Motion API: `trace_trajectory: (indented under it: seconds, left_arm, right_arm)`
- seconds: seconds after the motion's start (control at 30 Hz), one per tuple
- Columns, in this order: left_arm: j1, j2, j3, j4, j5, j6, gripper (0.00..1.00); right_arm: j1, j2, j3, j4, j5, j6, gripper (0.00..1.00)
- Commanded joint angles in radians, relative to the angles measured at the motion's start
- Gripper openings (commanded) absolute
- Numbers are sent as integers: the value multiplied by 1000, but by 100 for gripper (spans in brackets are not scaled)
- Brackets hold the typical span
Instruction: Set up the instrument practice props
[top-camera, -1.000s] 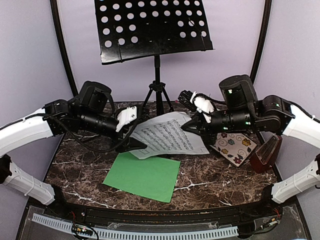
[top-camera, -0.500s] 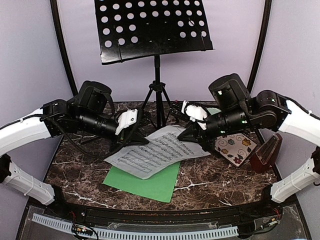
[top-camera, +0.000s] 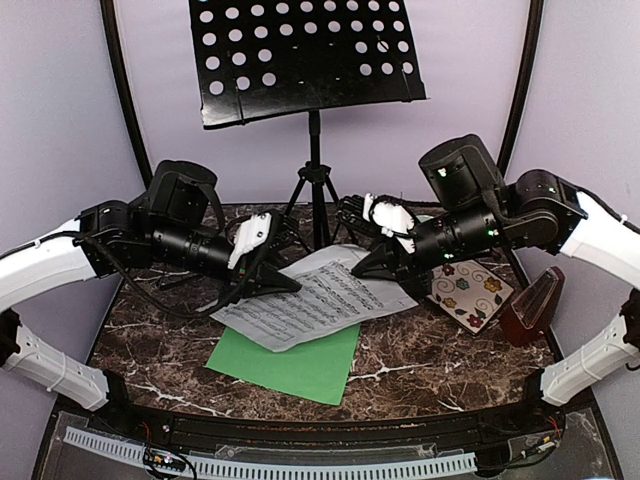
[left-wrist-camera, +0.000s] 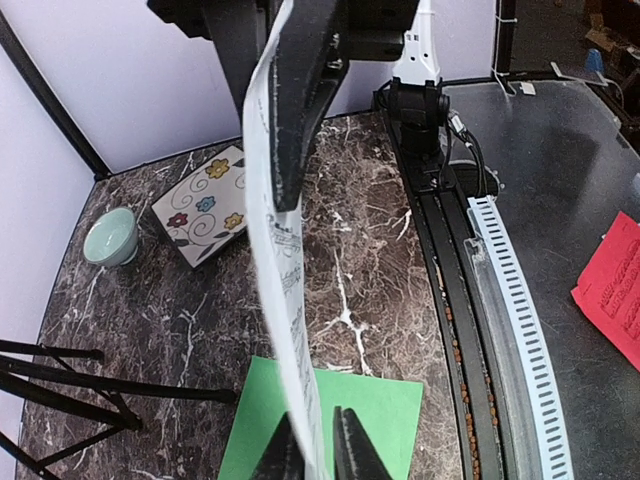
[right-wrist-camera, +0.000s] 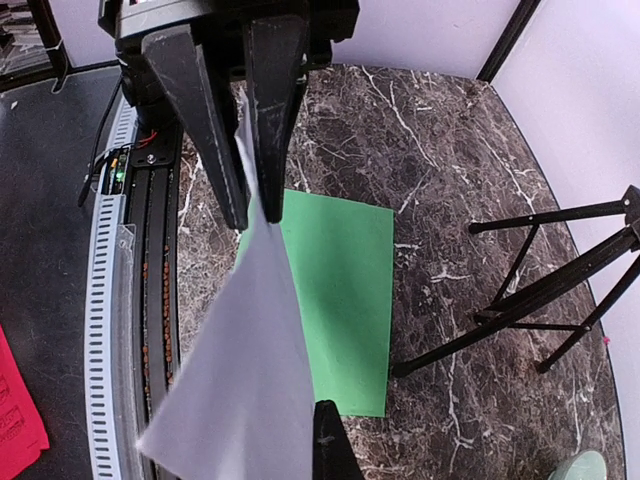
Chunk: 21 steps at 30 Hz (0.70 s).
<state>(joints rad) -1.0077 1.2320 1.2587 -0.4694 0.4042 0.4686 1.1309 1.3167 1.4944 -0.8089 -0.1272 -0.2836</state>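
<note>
The white music sheet (top-camera: 310, 305) hangs stretched between both grippers, well above the table. My left gripper (top-camera: 275, 285) is shut on its left edge; in the left wrist view the paper (left-wrist-camera: 285, 250) runs edge-on between my fingertips (left-wrist-camera: 315, 420). My right gripper (top-camera: 385, 268) is shut on the sheet's right edge, and the paper (right-wrist-camera: 240, 380) hides one finger. The green sheet (top-camera: 295, 365) lies flat below. The black perforated music stand (top-camera: 305, 60) rises at the back on tripod legs (top-camera: 315, 190). The reddish-brown metronome (top-camera: 530, 305) stands at the right edge.
A square floral plate (top-camera: 475, 295) lies under my right arm, beside the metronome. A small pale-green bowl (left-wrist-camera: 110, 235) sits behind it near the wall. The tripod legs (right-wrist-camera: 520, 300) spread across the back of the marble table (top-camera: 430, 360).
My left gripper, open a second ago, has closed on the white sheet's left edge. The sheet has shifted left and now spans between both grippers. My right arm has moved left.
</note>
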Motion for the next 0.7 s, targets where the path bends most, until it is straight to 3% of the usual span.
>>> trace_trajectory:
  seconds: [0.0, 0.07, 0.2, 0.33, 0.43, 0.67]
  left_arm:
    - [-22, 27, 42, -46, 12, 21, 8]
    - [-27, 28, 45, -48, 17, 21, 0]
    - [-27, -12, 35, 4, 48, -54, 0]
    - [13, -99, 1, 135, 77, -172, 0]
    - [113, -148, -5, 238, 184, -294, 0]
    - [237, -156, 85, 316, 203, -441, 0]
  right_arm:
    - [8, 16, 52, -13, -39, -26, 0]
    - [9, 19, 60, -13, -41, -31, 0]
    - [7, 5, 61, 47, 21, 7, 4]
    - [-22, -50, 26, 212, 96, 62, 44]
    - [-83, -78, -3, 381, 121, 143, 62]
    - [-187, -22, 67, 625, 143, 295, 67]
